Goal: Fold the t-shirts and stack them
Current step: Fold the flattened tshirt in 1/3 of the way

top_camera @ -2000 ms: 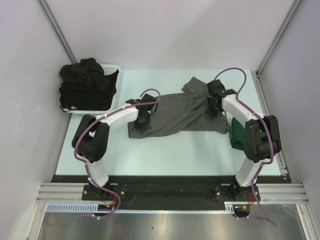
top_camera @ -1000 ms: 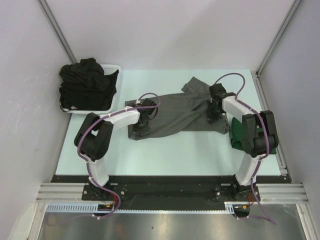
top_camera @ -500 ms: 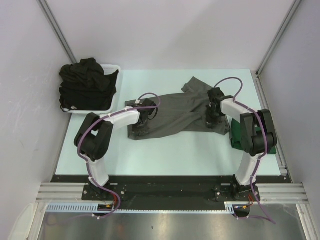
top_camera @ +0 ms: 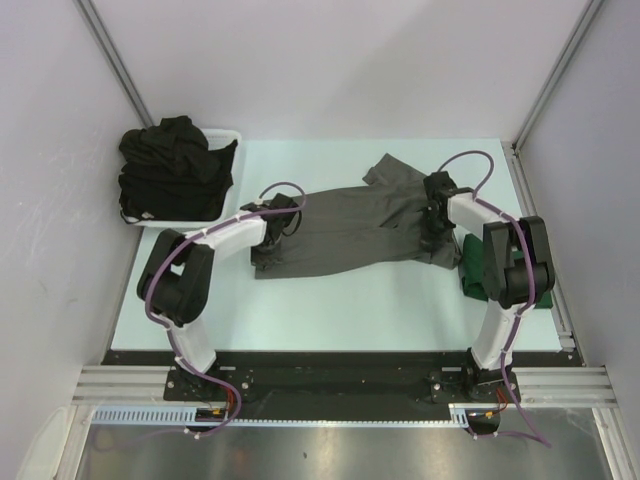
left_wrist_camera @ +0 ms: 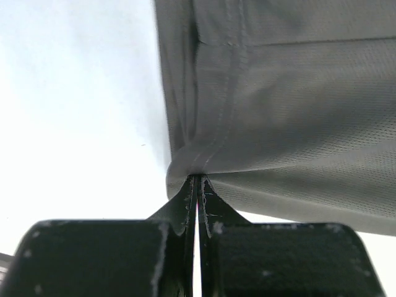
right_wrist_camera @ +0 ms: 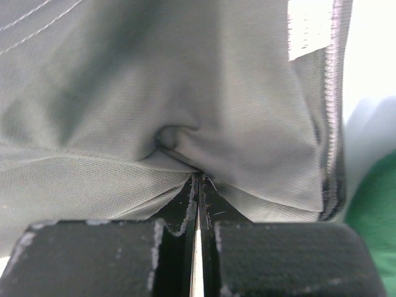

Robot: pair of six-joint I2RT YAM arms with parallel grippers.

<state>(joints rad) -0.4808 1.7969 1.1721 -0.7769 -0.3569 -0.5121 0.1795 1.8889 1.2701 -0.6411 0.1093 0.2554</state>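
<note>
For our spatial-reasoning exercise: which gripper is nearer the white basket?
Left. The left gripper pinches the grey t-shirt at its end nearest the basket; the right gripper pinches the opposite end, beside the green t-shirt.

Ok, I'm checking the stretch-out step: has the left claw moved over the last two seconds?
Yes. The left claw, shut on the charcoal grey fabric t-shirt, has shifted left, toward the white plastic basket.

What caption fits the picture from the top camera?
The left gripper and right gripper pinch opposite ends of the grey t-shirt on the table.
</note>
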